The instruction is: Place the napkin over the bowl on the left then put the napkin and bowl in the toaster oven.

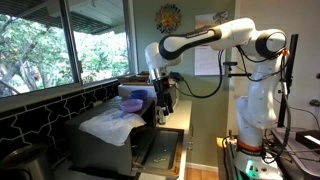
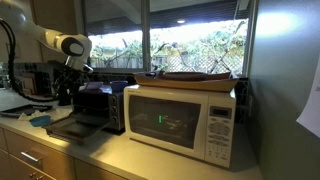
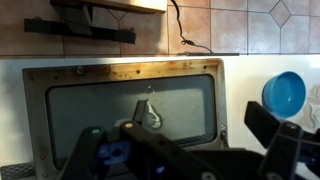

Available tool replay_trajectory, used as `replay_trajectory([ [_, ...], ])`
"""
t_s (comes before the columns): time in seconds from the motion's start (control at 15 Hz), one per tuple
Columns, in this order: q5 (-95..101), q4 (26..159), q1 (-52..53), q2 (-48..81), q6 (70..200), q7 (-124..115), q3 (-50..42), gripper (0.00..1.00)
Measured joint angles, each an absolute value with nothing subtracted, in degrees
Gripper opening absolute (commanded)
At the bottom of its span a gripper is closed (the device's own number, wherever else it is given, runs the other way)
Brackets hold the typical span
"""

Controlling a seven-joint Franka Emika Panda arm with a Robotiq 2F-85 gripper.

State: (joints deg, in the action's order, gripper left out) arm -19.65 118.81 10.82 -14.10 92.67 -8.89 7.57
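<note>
A white napkin (image 1: 110, 124) lies crumpled on top of the dark toaster oven (image 1: 100, 150). A blue bowl (image 1: 133, 94) sits just beyond it, and in the wrist view another, lighter blue bowl (image 3: 285, 92) stands on a white surface at the right edge. The oven door (image 3: 130, 100) is folded down open, its glass facing up; it shows in both exterior views (image 1: 160, 150) (image 2: 68, 126). My gripper (image 3: 185, 152) hangs above the open door, fingers wide apart, holding nothing. It is beside the bowl (image 1: 160, 104), not touching it.
A white microwave (image 2: 180, 120) with a flat tray on top stands next to the toaster oven (image 2: 100, 104). A blue item (image 2: 40, 120) lies on the counter by the door. Tiled wall and windows are behind. A black cable hangs from my arm.
</note>
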Motion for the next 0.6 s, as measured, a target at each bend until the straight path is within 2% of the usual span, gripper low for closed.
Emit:
replay_trajectory([
  [0.33,-19.68,118.93,10.72,-14.00,93.63,-8.80,7.66,1.00],
  [0.6,-22.57,122.44,10.74,-14.03,106.88,-7.75,7.96,1.00],
])
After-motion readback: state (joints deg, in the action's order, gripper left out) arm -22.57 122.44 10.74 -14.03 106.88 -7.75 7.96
